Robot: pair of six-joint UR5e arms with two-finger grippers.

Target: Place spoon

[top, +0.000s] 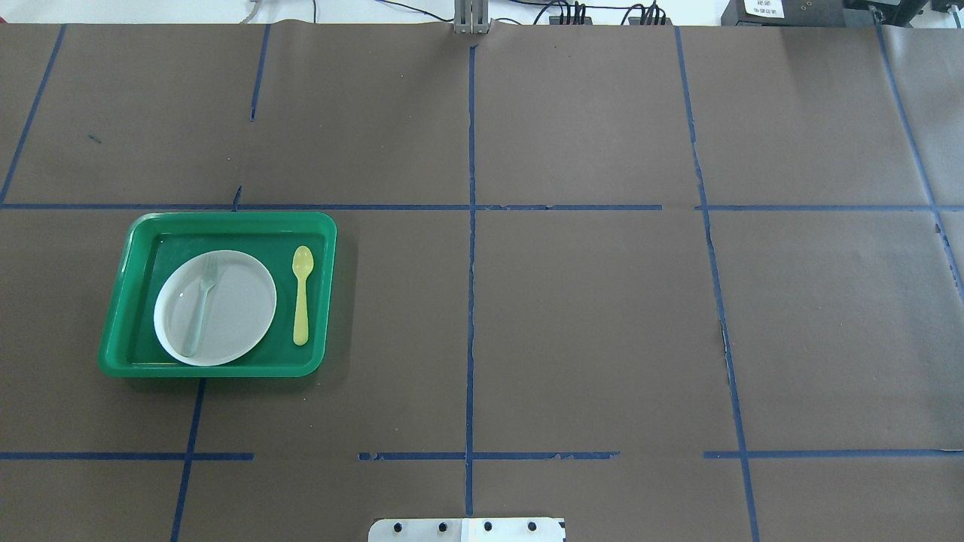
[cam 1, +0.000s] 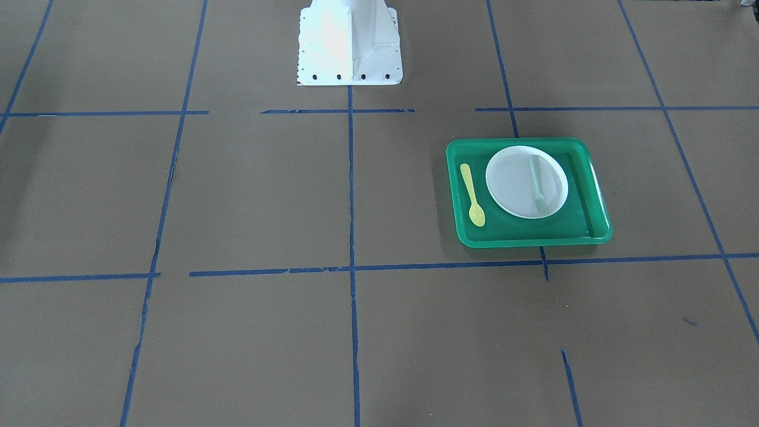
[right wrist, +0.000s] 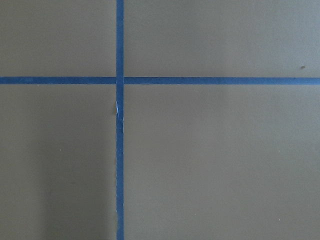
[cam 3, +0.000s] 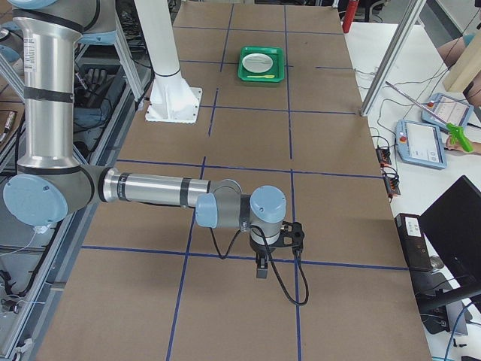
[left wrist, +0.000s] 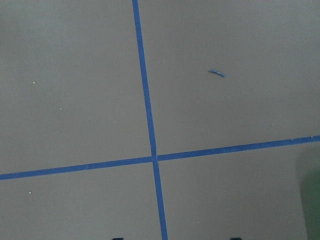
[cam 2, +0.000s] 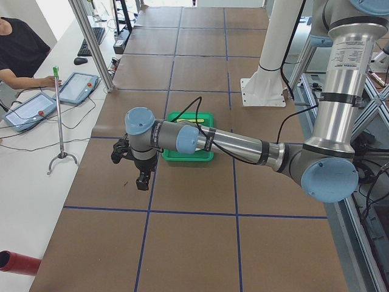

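The small yellow spoon [cam 1: 472, 196] lies flat on the floor of a green tray [cam 1: 528, 240], beside a white plate [cam 1: 513, 184], with its bowl toward the far side from the robot. It also shows in the overhead view [top: 302, 295], right of the plate [top: 237, 312]. Neither gripper shows in the overhead or front views. The left gripper [cam 2: 141, 181] hangs over bare table beyond the tray, seen only in the exterior left view. The right gripper [cam 3: 261, 271] hangs over bare table far from the tray, seen only in the exterior right view. The left one is open; I cannot tell whether the right one is open or shut.
A pale grey-green fork [top: 202, 301] lies on the plate. The robot's white base [cam 1: 350, 44] stands at the table's edge. Brown paper with blue tape lines [top: 471, 301] covers the table. Operators' tablets [cam 2: 79, 87] and a stand lie on the side bench.
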